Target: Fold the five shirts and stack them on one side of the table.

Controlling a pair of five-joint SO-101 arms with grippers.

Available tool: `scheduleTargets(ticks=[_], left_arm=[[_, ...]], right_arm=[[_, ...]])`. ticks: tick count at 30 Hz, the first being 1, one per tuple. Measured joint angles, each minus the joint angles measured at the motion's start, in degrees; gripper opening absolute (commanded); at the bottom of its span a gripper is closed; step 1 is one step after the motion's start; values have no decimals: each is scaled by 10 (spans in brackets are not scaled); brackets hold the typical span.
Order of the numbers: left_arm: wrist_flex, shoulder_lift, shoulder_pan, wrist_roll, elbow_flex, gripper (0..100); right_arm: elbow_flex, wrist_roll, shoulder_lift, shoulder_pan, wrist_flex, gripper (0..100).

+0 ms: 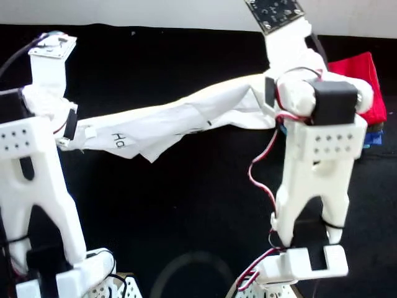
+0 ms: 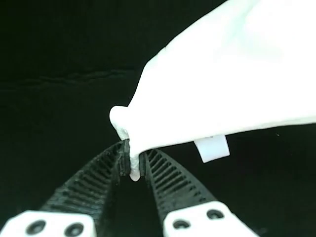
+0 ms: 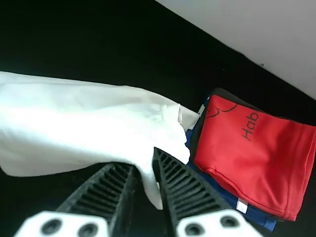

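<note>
Limp, creased white shirt [image 1: 186, 121] hangs stretched. Ribbed black left gripper [image 2: 132, 164] and right gripper [image 3: 144, 162] each pinch its cloth.

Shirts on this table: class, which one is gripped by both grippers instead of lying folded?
The white shirt, stretched between the left gripper and right gripper. The red shirt and blue shirt lie folded in a stack.
</note>
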Motion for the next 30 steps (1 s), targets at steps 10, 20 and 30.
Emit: scheduleTargets(ticks=[10,20,30], left_arm=[[0,-144,4,0,-4,10],[-17,-242,5,0,-4,10],[-55,-300,6,0,-35,10]], right_arm=[[-30,0,-153,0,-10,5],[-55,0,-229,0,-43,5],[-81,30,-263,0,-119,5]])
